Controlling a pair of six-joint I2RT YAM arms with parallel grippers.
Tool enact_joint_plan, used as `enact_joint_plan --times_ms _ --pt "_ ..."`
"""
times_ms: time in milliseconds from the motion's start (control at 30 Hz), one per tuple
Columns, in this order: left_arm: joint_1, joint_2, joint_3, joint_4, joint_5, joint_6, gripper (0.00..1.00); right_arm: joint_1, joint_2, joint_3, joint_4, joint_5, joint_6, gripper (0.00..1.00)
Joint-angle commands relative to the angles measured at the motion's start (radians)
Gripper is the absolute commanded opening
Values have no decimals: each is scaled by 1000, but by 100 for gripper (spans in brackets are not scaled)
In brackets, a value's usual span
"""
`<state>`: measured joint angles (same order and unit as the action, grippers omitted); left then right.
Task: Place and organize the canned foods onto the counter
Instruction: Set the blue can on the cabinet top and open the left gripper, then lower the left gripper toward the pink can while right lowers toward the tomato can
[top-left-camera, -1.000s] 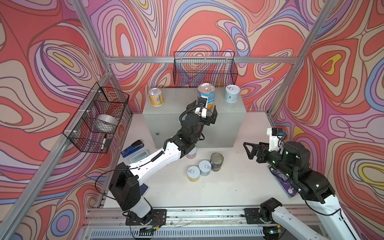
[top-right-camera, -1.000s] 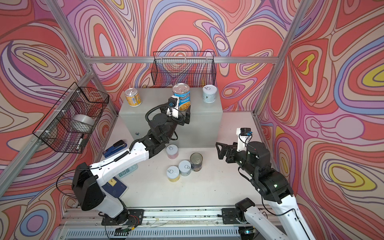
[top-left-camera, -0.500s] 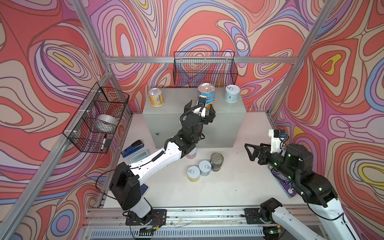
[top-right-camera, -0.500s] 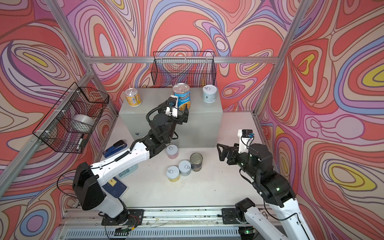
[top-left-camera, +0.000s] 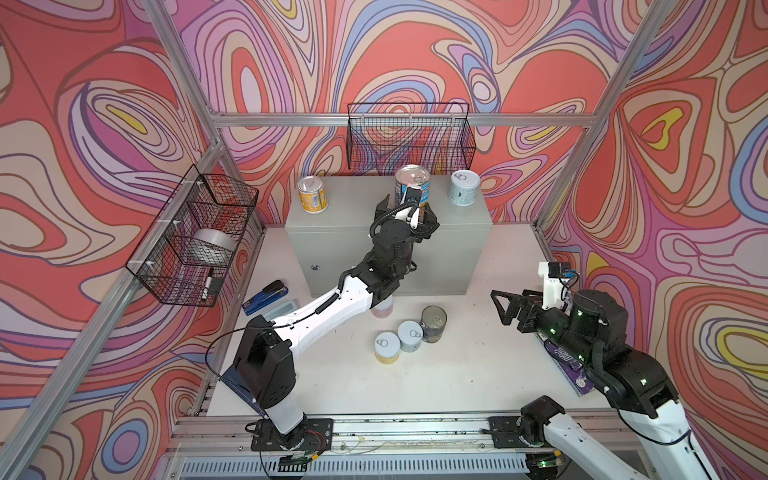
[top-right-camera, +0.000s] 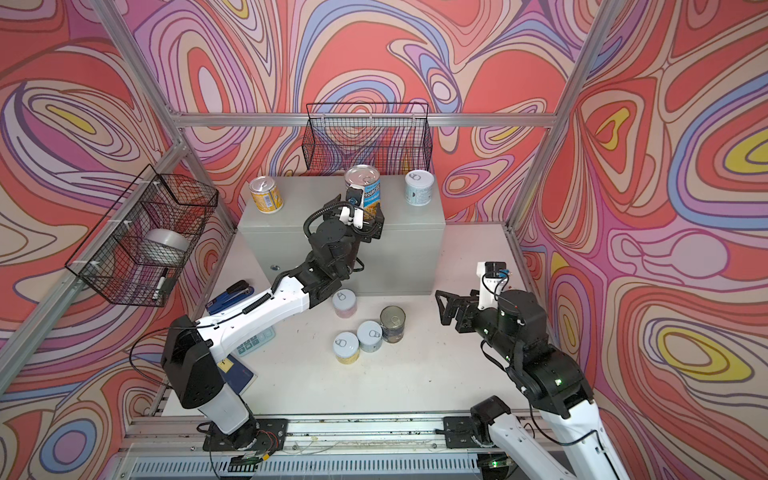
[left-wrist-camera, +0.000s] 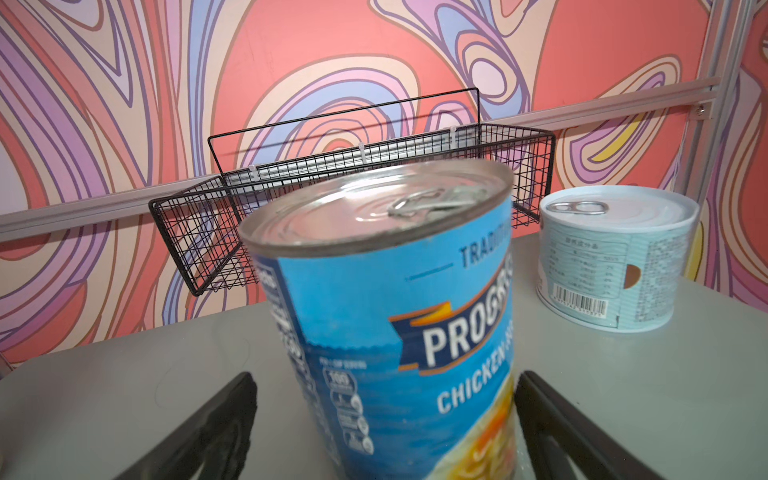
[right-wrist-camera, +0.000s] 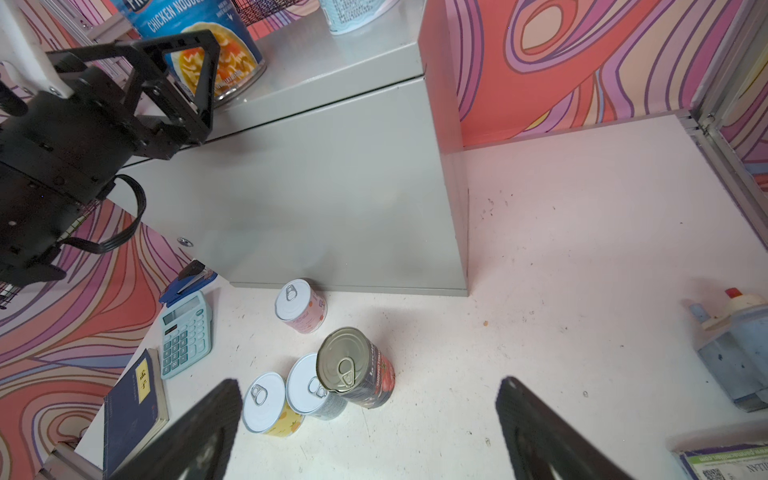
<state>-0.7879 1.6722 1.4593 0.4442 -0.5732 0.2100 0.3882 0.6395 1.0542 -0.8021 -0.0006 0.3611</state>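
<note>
On the flat top of the grey counter (top-left-camera: 357, 216) stand three cans: an orange-yellow one (top-left-camera: 312, 194), the tall blue Progresso can (top-left-camera: 412, 183) and a pale blue one (top-left-camera: 464, 188). My left gripper (top-left-camera: 409, 214) is open, with one finger on each side of the Progresso can (left-wrist-camera: 395, 316); there is a clear gap on one side. On the white table stand the pink can (top-right-camera: 345, 303), the tall dark navy can (top-left-camera: 433, 324), a second pale blue can (top-left-camera: 410, 336) and a yellow can (top-left-camera: 387, 347). My right gripper (top-left-camera: 500, 307) hovers open and holds nothing, to the right of that group.
One black wire basket (top-left-camera: 409, 137) hangs behind the counter. Another (top-left-camera: 195, 237), on the left wall, holds a silver tape roll. A blue stapler (top-left-camera: 266, 297), a calculator (right-wrist-camera: 187, 332) and a notebook (right-wrist-camera: 133, 411) lie at the table's left. A pale blue bottle (right-wrist-camera: 731, 353) is at the right.
The left gripper stays open round the Progresso can and has shifted only slightly. The right arm has drifted a little toward the front right. No can has moved.
</note>
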Motion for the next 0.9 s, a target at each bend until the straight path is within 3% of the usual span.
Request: enact_joint_plan --times_ms 0,167,267,367,600,867 --pt "-36 -62 -56 47 -13 16 100 4 1 -13 -20 15 -2 98" --pt "-129 -92 -56 39 -96 126 100 4 63 -7 -75 86 37 99" --pt "-160 -135 -89 14 -139 119 100 4 78 -5 -71 58 44 99" --pt "-174 -211 -155 -37 -159 37 100 4 96 -8 -65 4 83 99" --pt "-177 -402 -265 -361 -176 -200 100 5 117 -149 55 -175 207 98" --pt "-178 -624 -442 -635 -161 -370 100 7 177 -258 184 -243 237 98"
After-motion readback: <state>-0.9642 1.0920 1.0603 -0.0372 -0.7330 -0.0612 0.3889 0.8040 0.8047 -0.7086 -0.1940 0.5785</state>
